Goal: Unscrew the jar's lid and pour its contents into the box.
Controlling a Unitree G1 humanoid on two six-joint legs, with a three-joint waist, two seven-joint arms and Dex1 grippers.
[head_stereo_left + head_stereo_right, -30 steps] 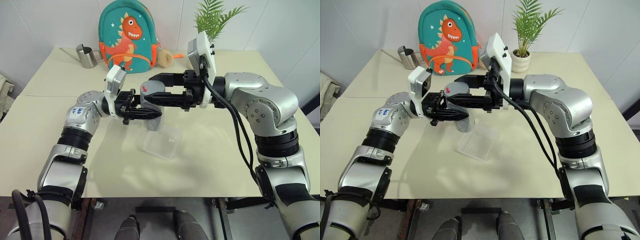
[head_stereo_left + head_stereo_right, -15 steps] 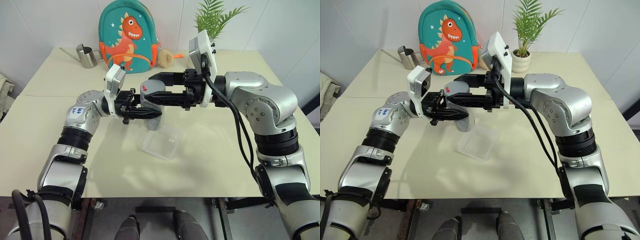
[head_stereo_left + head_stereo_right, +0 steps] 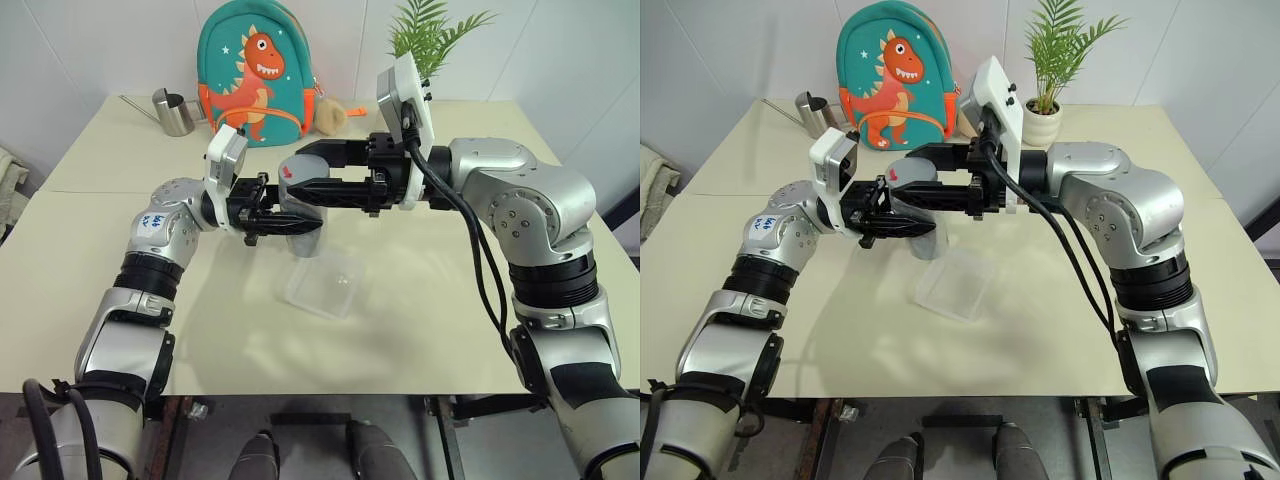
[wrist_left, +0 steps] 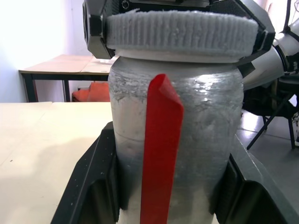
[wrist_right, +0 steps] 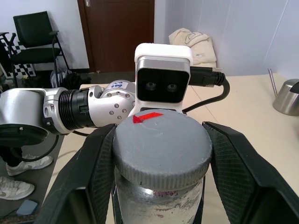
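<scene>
On the cream counter, a shallow clear plastic box lies below the raised small grey jar with a red vertical stripe. The left gripper has its fingers clamped on the jar's body, while the right gripper has its fingers clamped on the ridged grey screw lid, which bears a red mark. No readable writing shows on either.

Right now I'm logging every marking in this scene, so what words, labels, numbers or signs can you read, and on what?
Blue handwriting on the white sticker on the left arm: too small to read.
Red mark on the lid: a plain strip, no text.
Red stripe on the jar: no text.
Backpack: a dinosaur picture, no words.
No other text is readable.
</scene>
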